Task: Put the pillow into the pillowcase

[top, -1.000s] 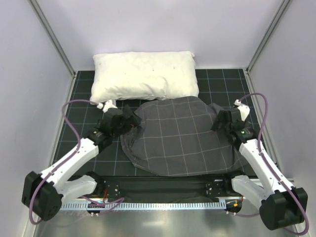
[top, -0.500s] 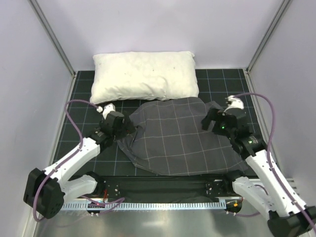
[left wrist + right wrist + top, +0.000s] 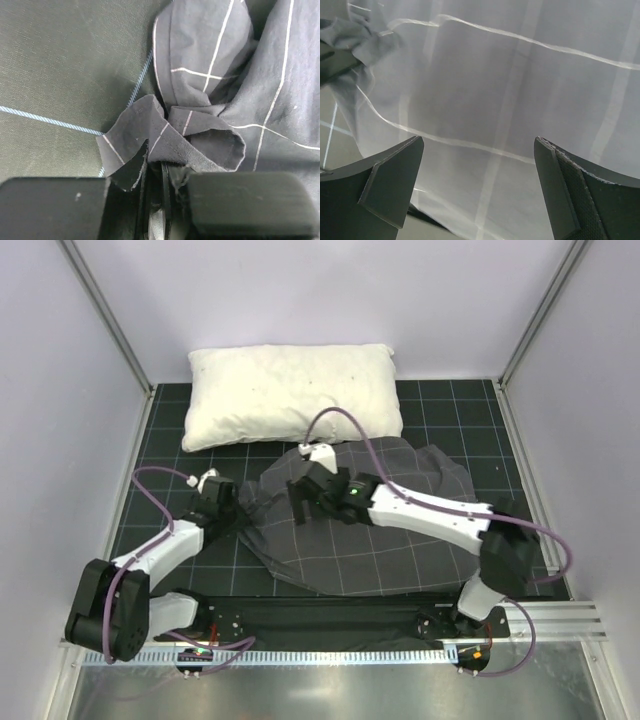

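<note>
The pillowcase (image 3: 340,545), dark grey with a thin light grid, lies spread on the mat in front of the arms. My left gripper (image 3: 236,513) is at its left edge, shut on a bunched fold of the cloth (image 3: 170,135); the fabric is pinched between the jaws of the left gripper (image 3: 165,175). My right arm reaches leftward across the case, and its gripper (image 3: 298,508) stands open just above the left part. In the right wrist view the right gripper (image 3: 480,142) has only grey checked cloth (image 3: 520,90) below it, nothing between the fingers. The pillow is in view at the back of the mat.
A large plain white lumpy pillow (image 3: 290,392) lies along the back of the black gridded mat (image 3: 170,470), touching the pillowcase's far edge. Pale walls and metal posts close in both sides. The arms' base rail (image 3: 330,615) runs along the near edge.
My left gripper has shut on the pillowcase's left edge. My right arm has swung from the case's right side across to its left part, gripper still open.
</note>
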Controlling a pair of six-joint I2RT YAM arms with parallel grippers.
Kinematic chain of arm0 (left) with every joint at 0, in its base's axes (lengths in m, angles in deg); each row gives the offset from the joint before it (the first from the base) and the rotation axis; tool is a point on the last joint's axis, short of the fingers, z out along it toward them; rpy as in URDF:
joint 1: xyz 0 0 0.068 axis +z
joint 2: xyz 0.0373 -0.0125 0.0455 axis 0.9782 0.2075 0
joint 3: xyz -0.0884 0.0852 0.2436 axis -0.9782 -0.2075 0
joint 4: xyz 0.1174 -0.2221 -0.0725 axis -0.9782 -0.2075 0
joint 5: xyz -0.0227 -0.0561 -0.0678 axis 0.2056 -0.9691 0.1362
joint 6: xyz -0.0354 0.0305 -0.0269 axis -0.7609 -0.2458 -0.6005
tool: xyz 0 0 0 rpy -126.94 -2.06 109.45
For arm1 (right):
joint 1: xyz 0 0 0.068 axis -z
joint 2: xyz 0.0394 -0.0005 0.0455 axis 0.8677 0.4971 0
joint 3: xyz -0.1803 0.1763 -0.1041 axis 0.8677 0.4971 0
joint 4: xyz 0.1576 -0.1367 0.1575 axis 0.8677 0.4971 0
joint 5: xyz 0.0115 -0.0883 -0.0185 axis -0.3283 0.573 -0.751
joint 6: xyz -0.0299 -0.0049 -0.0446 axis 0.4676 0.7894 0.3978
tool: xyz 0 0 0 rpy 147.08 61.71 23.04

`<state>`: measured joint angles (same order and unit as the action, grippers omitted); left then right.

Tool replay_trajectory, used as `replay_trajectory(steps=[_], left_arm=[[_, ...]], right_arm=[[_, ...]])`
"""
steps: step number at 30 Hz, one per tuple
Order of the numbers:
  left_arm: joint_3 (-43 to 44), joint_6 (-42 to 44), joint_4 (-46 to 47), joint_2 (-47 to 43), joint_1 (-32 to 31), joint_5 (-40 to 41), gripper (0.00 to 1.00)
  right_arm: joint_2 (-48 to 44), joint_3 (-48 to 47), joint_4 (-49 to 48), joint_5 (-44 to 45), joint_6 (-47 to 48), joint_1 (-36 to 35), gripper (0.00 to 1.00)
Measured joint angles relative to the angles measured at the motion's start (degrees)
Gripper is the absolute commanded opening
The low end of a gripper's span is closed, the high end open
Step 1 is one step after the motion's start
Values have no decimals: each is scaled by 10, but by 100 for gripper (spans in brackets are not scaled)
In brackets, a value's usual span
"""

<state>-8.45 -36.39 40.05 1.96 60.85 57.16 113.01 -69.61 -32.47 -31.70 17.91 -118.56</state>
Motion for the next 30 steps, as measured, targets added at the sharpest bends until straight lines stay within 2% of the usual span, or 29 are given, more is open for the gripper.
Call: replay_trajectory(steps=[3,7,9,10,11,14,15,16,22,27,30], left_arm=[[-4,3,1,-13,10,-1,10],[-4,12,1,-27,10,0,9],[-4,13,1,-28,11,0,12],[-4,14,1,-28,11,0,12],[-5,14,1,-28,11,-1,13],[-5,14,1,-28,11,-4,13],[-5,14,1,-28,11,-7,13],[-5,14,1,-28,11,-10,13],[-5,13,14,-12,11,-34,14],[-5,7,43,30,10,-73,14],[-1,3,73,64,10,-92,12]], right_arm=[[82,-71,11,23,-6,-23,100],[143,-109,20,33,-10,-34,100],[165,-120,28,36,-12,-34,95],[173,-127,32,37,-12,-34,88],[183,-135,38,39,-12,-34,67],[197,-146,46,42,-10,-32,28],[195,-141,40,38,-14,-29,10],[193,-140,37,35,-12,-26,4],[108,-63,-36,-17,-7,-7,4],[30,-41,-46,-67,1,0,4],[19,-41,-50,-88,5,-1,10]])
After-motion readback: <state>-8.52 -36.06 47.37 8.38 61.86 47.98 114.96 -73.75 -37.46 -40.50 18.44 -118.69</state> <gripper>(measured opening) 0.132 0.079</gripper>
